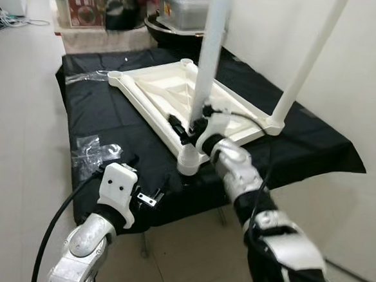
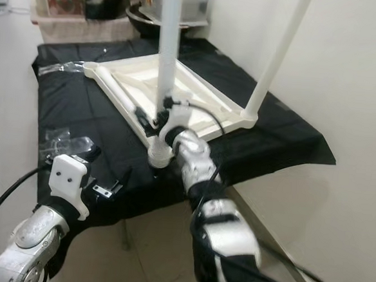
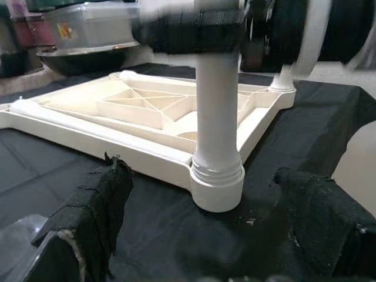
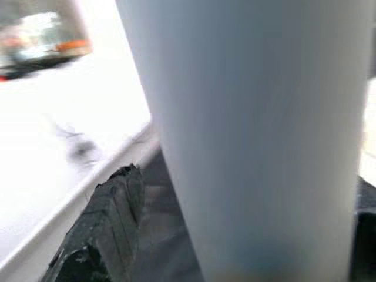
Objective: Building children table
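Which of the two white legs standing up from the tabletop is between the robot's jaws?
The near-corner leg, between the right gripper's open jaws; the far leg stands untouched.

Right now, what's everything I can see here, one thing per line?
Tabletop: one, cream, upside down on the black cloth.
Legs: two, white, upright in corner sockets, near one, far one by the wall.
Black cloth: one, covering the work surface.
Clear plastic wrap: crumpled, on the cloth's near left.
Storage boxes: several, on a raised surface behind.
Right gripper: black jaws open around the near leg low down.
Left gripper: jaws open, at the cloth's near edge.
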Available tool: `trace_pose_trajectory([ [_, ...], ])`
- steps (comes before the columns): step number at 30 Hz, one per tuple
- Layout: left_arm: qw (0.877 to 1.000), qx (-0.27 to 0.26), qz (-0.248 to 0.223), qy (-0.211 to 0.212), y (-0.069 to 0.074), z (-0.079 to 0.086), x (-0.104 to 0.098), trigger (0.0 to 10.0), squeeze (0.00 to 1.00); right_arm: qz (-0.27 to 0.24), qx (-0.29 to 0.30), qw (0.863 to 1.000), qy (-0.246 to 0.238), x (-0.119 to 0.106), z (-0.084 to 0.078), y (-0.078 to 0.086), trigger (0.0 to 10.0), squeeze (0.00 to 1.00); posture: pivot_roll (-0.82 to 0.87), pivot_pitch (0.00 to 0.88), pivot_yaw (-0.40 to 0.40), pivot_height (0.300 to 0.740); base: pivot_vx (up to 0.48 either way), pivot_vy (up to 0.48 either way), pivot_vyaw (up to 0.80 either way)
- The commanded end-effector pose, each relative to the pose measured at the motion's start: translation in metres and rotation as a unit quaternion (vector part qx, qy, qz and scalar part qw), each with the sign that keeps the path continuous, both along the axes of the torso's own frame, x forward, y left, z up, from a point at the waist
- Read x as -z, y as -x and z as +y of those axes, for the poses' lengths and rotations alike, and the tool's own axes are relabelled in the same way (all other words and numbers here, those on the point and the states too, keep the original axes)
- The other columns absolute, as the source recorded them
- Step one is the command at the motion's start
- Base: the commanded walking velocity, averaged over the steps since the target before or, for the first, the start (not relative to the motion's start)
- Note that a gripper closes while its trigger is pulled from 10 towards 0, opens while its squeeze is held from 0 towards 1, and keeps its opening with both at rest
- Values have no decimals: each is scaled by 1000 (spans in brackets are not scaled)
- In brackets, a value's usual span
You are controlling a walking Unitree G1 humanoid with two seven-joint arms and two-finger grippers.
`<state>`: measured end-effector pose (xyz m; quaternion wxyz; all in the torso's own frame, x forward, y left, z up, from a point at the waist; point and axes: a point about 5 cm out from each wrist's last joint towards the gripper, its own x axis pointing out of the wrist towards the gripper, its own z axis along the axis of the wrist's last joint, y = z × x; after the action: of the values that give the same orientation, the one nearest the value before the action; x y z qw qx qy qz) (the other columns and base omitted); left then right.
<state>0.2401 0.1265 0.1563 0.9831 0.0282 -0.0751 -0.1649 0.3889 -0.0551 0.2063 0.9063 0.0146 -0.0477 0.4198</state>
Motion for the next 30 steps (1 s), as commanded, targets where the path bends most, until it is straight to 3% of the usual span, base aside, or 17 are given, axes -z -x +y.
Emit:
trace_pose_trajectory([
  [1, 1000, 2, -1, -1, 0, -1, 1, 10000, 0, 4, -86, 996, 24, 6, 8, 6, 10000, 0, 101, 0, -98, 740, 0, 0, 0],
  [3, 1000, 2, -1, -1, 0, -1, 1, 10000, 0, 4, -86, 996, 24, 6, 8, 6, 10000, 0, 101, 0, -98, 740, 0, 0, 0],
  [4, 1000, -1, -2, 0, 1, -1, 1, 10000, 0, 11, -124, 990, 66, 13, 11, 10, 10000, 0, 106, 0, -103, 740, 0, 0, 0],
  [6, 1000, -1, -2, 0, 1, -1, 1, 10000, 0, 11, -124, 990, 66, 13, 11, 10, 10000, 0, 106, 0, -103, 740, 0, 0, 0],
  [7, 1000, -4, -2, 2, 2, -2, 1, 10000, 0, 10, -142, 985, 99, 21, 15, 13, 10000, 0, 118, 0, -117, 740, 0, 0, 0],
  [8, 1000, -4, -2, 2, 2, -2, 1, 10000, 0, 10, -142, 985, 99, 21, 15, 13, 10000, 0, 118, 0, -117, 740, 0, 0, 0],
  [9, 1000, -6, -1, 2, 2, -2, 2, 10000, 0, 16, -148, 982, 116, 28, 19, 17, 0, 0, 123, 0, -119, 740, 0, 0, 0],
  [21, 1000, -7, -3, 4, 2, -2, 0, 10000, 0, 29, -128, 984, 121, 34, 20, 16, 0, 0, 123, 0, -111, 740, 0, 0, 0],
  [22, 1000, -6, -1, -2, 2, -1, 2, 10000, 0, 50, -23, 992, 114, 37, 13, 7, 0, 0, 116, 0, -105, 740, 0, 0, 0],
  [23, 1000, -6, -1, -2, 2, -1, 2, 10000, 0, 50, -23, 992, 114, 37, 13, 7, 0, 0, 116, 0, -105, 740, 0, 0, 0],
  [24, 1000, -4, -1, -2, 2, -1, 2, 10000, 0, 110, 211, 970, 57, 52, -10, -1, 0, 0, 102, 0, -93, 740, 0, 0, 0],
  [25, 1000, -2, -1, -2, 2, -2, 1, 10000, 0, 162, 371, 914, 30, 67, -31, 0, 0, 0, 102, 0, -90, 740, 0, 0, 0],
  [26, 1000, -1, 1, -1, 2, -3, 2, 10000, 0, 212, 451, 867, 15, 80, -33, 8, 0, 0, 101, 0, -79, 740, 0, 0, 0],
  [27, 1000, 0, 2, 0, 2, -3, 3, 10000, 0, 241, 470, 849, 6, 87, -32, 13, 0, 0, 101, 0, -79, 740, 0, 0, 0],
  [28, 1000, 3, 0, 1, 1, -4, 1, 10000, 0, 235, 443, 865, -5, 83, -21, 14, 10000, 0, 100, 0, -61, 740, 0, 0, 0],
  [29, 1000, 5, -2, 2, 0, -4, -1, 10000, 0, 227, 425, 876, -13, 79, -14, 15, 10000, 0, 100, 0, -61, 740, 0, 0, 0],
  [30, 1000, 5, -2, 2, 0, -4, -1, 10000, 0, 227, 425, 876, -13, 79, -14, 15, 10000, 0, 100, 0, -61, 740, 0, 0, 0],
])
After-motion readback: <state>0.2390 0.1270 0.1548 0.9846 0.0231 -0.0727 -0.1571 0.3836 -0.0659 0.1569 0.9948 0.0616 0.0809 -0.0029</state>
